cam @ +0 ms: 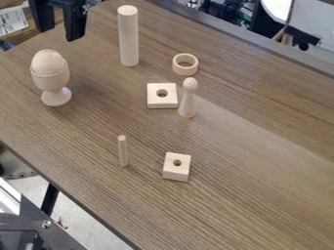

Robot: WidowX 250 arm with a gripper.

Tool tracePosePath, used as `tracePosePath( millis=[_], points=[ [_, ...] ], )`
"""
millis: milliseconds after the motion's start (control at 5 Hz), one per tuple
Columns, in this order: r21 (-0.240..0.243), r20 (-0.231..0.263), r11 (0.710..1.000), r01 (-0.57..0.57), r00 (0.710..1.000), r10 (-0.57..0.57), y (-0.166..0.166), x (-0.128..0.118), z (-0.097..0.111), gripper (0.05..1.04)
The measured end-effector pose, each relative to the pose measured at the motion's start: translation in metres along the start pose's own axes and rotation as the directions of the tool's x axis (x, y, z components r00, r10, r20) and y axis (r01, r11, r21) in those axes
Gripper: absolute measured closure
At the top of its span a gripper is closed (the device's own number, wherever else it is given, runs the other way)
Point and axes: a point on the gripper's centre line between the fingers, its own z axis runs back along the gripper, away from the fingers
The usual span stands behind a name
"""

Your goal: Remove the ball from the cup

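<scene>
I see the ball (pixel 49 61) sitting in the cup (pixel 51 80), toward the left side of my camera view. Its visible part is a smooth, rounded dome of pale, plain wood, a warm light tan, narrowing a little toward the top, so it looks rather egg-like to me. It rises well above the rim; its lower part is hidden inside the bowl, so I can't tell its full shape. I make out no paint or marking on it.

The cup is of similar pale wood, with a rounded bowl, a short narrow stem and a round foot, and it stands upright on the worktop (pixel 261 161), which has a brown wood grain.

I have the black pincer (pixel 59 34) at the upper left of the view, near the ball and apart from it. Its two fingers are spread, with a gap between them and nothing held.

Off to the cup's right in my view, a tall cylinder (pixel 129 39) stands upright, and beyond that a wooden ring (pixel 185 70) rests near a square block (pixel 155 101) with a hole.
</scene>
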Motion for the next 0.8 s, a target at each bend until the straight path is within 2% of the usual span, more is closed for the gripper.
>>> tracePosePath(
  millis=[200,400,600,800],
  points=[
    [-0.02,-0.033,1.0,-0.002,0.999,0.002,-0.001,-0.002,-0.012,0.083],
    [-0.008,-0.037,1.0,-0.015,0.999,0.015,0.003,-0.01,-0.015,0.083],
    [0.009,-0.008,0.999,-0.03,1.0,0.031,0.004,-0.019,-0.006,0.083],
    [0.01,-0.004,0.999,-0.035,0.999,0.035,0.0,-0.026,-0.004,0.083]
  ],
)
